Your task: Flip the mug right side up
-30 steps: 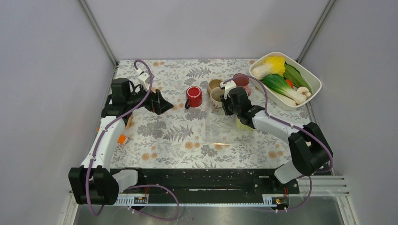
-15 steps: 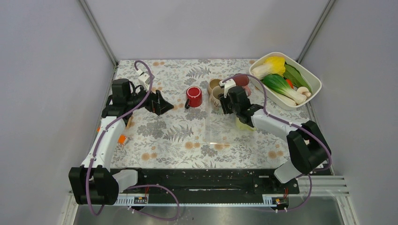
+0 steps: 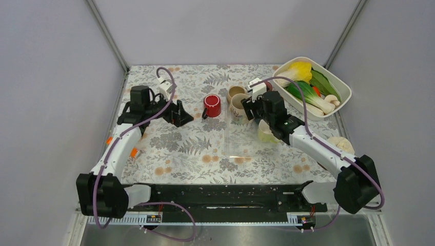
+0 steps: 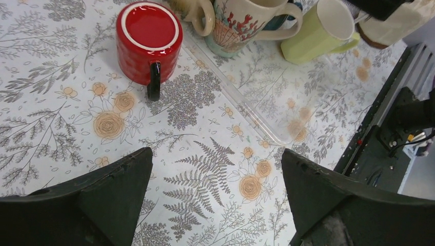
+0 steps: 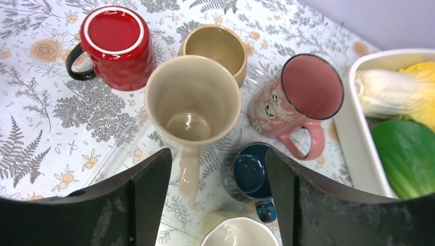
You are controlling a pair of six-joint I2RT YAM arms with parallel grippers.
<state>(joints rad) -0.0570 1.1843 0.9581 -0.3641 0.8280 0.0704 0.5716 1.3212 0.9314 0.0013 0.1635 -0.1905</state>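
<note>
- Two grippers, both empty.
- Left gripper (image 4: 213, 159): jaws spread wide, nothing between them, hovering over the floral tablecloth (image 4: 61, 128) near the red mug (image 4: 147, 41).
- Red mug: upside down, base up, standing on the cloth just beside the clear tray (image 4: 233, 100) edge; its black handle points toward the left gripper.
- Right gripper (image 5: 218, 156): jaws parted, holding nothing, above an upright cream mug (image 5: 192, 100), which stands next to the red mug.
</note>
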